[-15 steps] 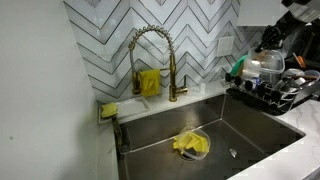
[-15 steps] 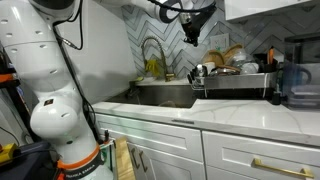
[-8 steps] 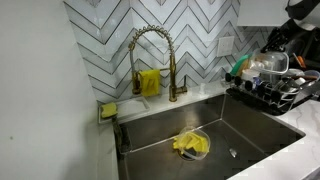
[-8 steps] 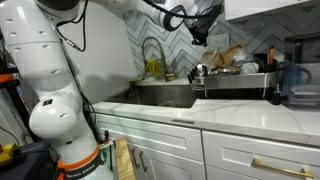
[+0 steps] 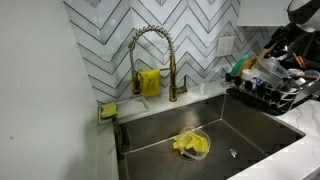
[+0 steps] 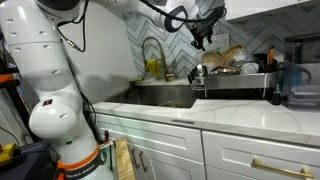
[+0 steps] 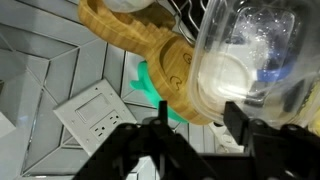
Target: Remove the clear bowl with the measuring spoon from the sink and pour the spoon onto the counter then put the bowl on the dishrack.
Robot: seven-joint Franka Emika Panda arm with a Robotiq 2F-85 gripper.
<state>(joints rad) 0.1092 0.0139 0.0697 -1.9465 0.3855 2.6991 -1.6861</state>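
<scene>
Looking down the wrist view: clear bowl (image 7: 250, 45) sits at upper right, among the items of the dishrack (image 5: 292, 97), tilted so its clear, rectangular inside faces me. It lies against a wooden utensil (image 7: 150, 45) that runs across the top of the view. A green item (image 7: 148, 85) pokes out below the wood.

My gripper (image 7: 190, 125) is over the rack with its fingers (image 7: 130, 145) parted and nothing between them. The bowl is just beyond the tips, towards one side. Contact between that side's finger and the bowl: cannot tell.

In both exterior views my gripper (image 5: 281, 44) (image 6: 203, 34) hangs above the rack's back end, near the tiled wall (image 5: 200, 30). The bowl itself I can pick out among the rack's dishes in the first of them.

Sink (image 5: 262, 128) is beside the rack and well below me. It holds a yellow cloth (image 5: 190, 145) in a round rim, near the drain (image 5: 233, 153). Brass faucet (image 5: 150, 45) stands behind the basin, and a yellow sponge (image 5: 108, 110) lies at the corner. Counter (image 6: 240, 115) runs along the front, above white cabinets.
</scene>
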